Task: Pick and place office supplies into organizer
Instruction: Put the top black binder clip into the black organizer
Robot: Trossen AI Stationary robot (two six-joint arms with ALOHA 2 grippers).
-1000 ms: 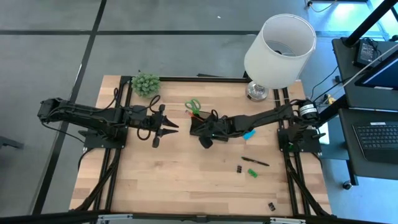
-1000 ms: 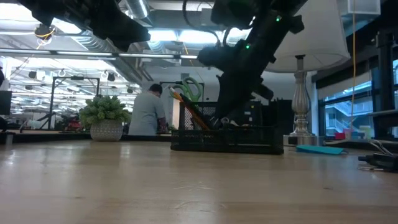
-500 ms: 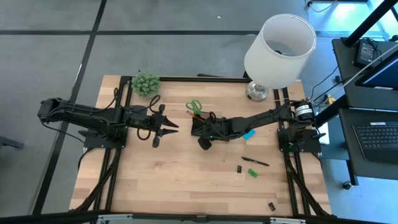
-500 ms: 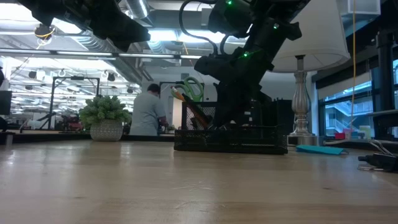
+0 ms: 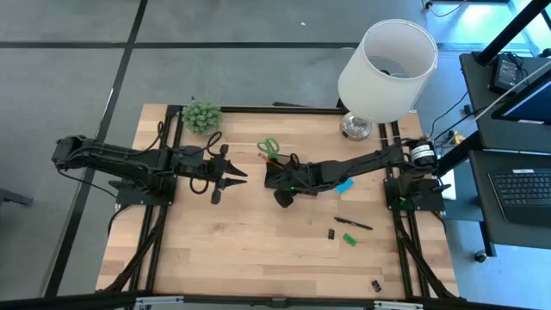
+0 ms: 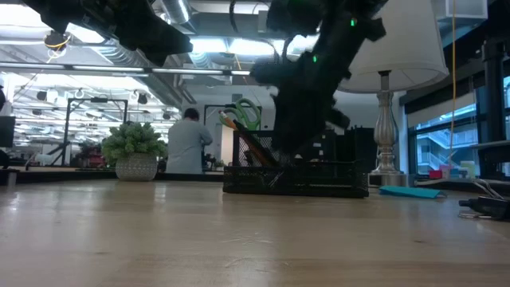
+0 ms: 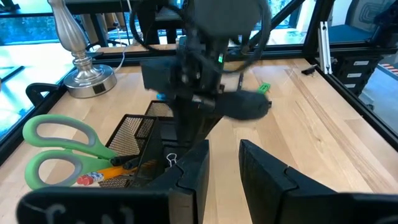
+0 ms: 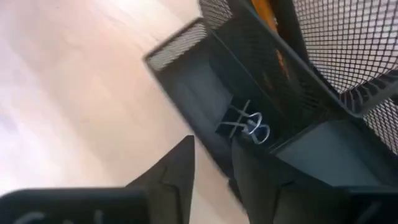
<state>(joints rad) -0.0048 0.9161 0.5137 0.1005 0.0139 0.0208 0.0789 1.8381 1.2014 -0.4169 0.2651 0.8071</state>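
Since a second ago the right pincer point(image 8: 211, 162) has parted over the organizer point(image 5: 277, 176) mid-surface, a clip point(image 8: 244, 124) lying in its tray: release step. Left pincer point(image 5: 231, 178) waits slightly apart, empty. Next, fetch the pen point(image 5: 353, 223).

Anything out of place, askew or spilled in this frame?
Nothing stands out. The organizer sits flat on the table, scissors upright in it, one clip in its tray. A pen, green piece, sticky pad and two clips lie unsorted.
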